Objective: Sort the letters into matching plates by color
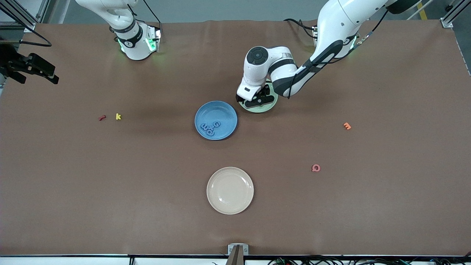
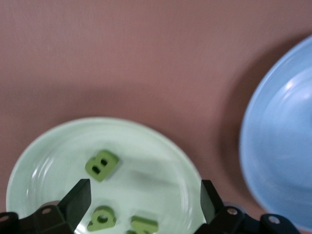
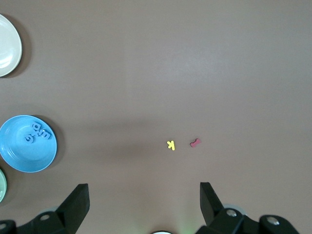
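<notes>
with jaws spread and empty, the left gripper (image 2: 141, 202) over the pale green plate (image 2: 44, 146) should rise straight, sparing the green letters (image 2: 101, 165); the right gripper (image 3: 141, 202) waits, released.

A brown table (image 1: 147, 191) carried a blue plate (image 1: 224, 110), a pale green plate (image 1: 259, 109), a cream plate (image 1: 230, 190), and scattered red (image 1: 102, 117), yellow (image 1: 118, 116), orange (image 1: 347, 126) and pink (image 1: 315, 168) letters.

Matt brown tabletop (image 1: 110, 184), cloth-like, faintly creased. Beside the blue plate (image 1: 216, 120), smooth with a soft sheen, a pale green plate (image 2: 146, 146) showing glossy highlights. Chunky green letters (image 2: 101, 165) on it, matt, plastic-looking. Nearer the front camera than the blue plate, a cream plate (image 1: 230, 190), smooth, lightly shiny.
</notes>
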You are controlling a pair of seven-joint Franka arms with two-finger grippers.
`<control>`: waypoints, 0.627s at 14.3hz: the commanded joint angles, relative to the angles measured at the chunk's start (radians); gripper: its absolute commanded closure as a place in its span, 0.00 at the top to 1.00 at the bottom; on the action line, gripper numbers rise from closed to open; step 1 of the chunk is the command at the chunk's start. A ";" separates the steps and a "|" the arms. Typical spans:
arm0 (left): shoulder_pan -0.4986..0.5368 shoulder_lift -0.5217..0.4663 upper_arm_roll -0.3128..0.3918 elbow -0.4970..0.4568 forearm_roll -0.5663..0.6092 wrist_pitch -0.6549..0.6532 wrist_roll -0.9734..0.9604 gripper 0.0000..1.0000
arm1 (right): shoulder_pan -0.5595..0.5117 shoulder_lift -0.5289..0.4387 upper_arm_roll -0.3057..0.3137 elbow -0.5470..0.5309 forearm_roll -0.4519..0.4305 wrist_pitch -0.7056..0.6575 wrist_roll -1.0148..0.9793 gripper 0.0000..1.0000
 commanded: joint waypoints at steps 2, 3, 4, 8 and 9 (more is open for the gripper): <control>0.069 -0.033 -0.017 0.039 -0.008 -0.033 0.041 0.99 | 0.000 -0.014 0.005 -0.014 0.005 0.018 0.022 1.00; 0.116 -0.040 -0.029 0.040 -0.007 -0.039 0.085 0.99 | 0.000 -0.013 0.005 -0.014 0.005 0.019 0.018 1.00; 0.152 -0.047 -0.056 0.042 -0.011 -0.041 0.130 0.99 | 0.000 -0.013 0.005 -0.012 0.005 0.022 0.009 1.00; 0.249 -0.167 -0.055 0.027 -0.213 -0.041 0.422 0.98 | 0.000 -0.011 0.005 -0.011 0.004 0.022 -0.001 1.00; 0.279 -0.214 -0.044 0.016 -0.335 -0.041 0.561 0.98 | -0.002 -0.011 0.002 -0.011 0.004 0.022 -0.042 1.00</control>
